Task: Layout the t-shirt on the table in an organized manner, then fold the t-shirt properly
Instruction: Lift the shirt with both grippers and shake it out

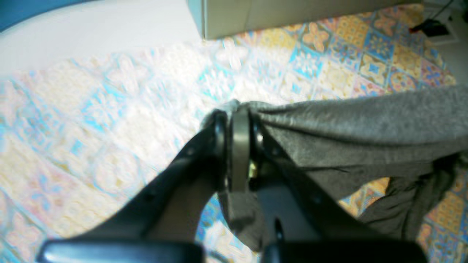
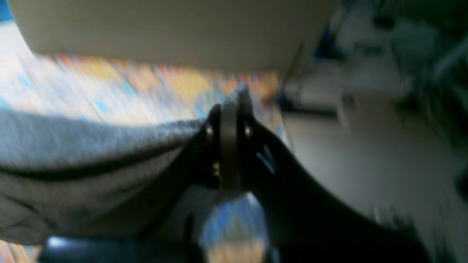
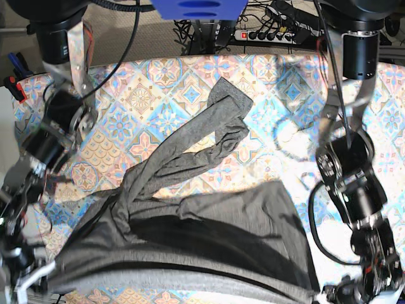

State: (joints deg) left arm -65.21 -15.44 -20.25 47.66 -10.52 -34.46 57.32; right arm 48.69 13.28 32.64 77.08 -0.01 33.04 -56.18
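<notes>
Charcoal-grey t-shirt (image 3: 190,234), hem stretched across the worktop (image 3: 158,82) between our left end effector (image 1: 239,120) and right end effector (image 2: 228,109), each pinching one corner

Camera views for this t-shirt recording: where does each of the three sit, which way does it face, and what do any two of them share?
Left wrist: rides the left arm, looks along the left hand, shut on the t-shirt, over the table.
Right wrist: rides the right arm, looks along the right hand, shut on the t-shirt; blurred.
Base: sits high, looks down on the table, the t-shirt and both arms.
Shared: both wrist views show the same stretched grey edge, held at opposite ends.
</notes>
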